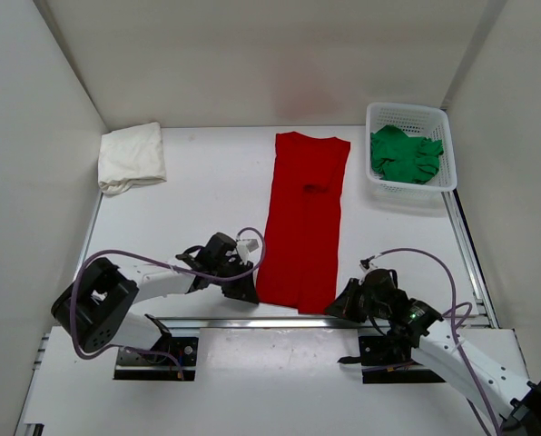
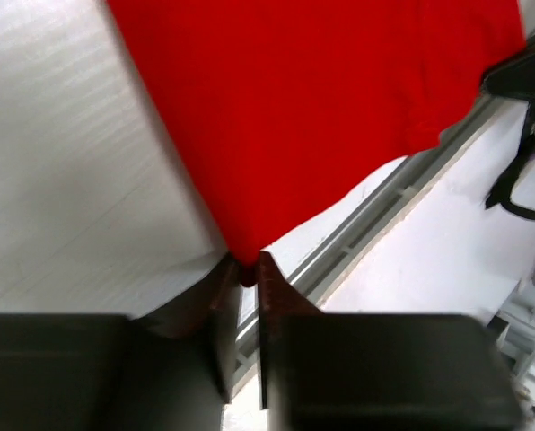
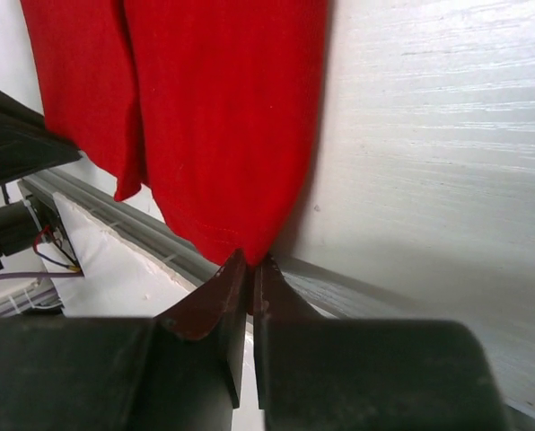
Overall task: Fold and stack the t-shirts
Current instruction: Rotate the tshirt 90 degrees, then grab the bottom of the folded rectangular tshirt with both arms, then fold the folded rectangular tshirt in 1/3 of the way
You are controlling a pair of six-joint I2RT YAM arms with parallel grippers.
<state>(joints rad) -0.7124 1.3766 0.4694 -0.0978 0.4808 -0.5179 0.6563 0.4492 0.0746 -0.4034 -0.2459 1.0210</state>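
The red t-shirt (image 1: 305,218) lies folded into a long strip down the middle of the table. My left gripper (image 1: 246,289) is shut on its near left corner (image 2: 246,260), and my right gripper (image 1: 341,306) is shut on its near right corner (image 3: 249,247). A white t-shirt (image 1: 131,156) lies folded at the far left. The green t-shirt (image 1: 405,154) sits crumpled in the white mesh basket (image 1: 376,116) at the far right.
A metal rail (image 1: 252,322) runs along the table's near edge, right under both grippers. White walls close in the table at the back and both sides. The arm cables (image 1: 152,265) loop above the table near each wrist.
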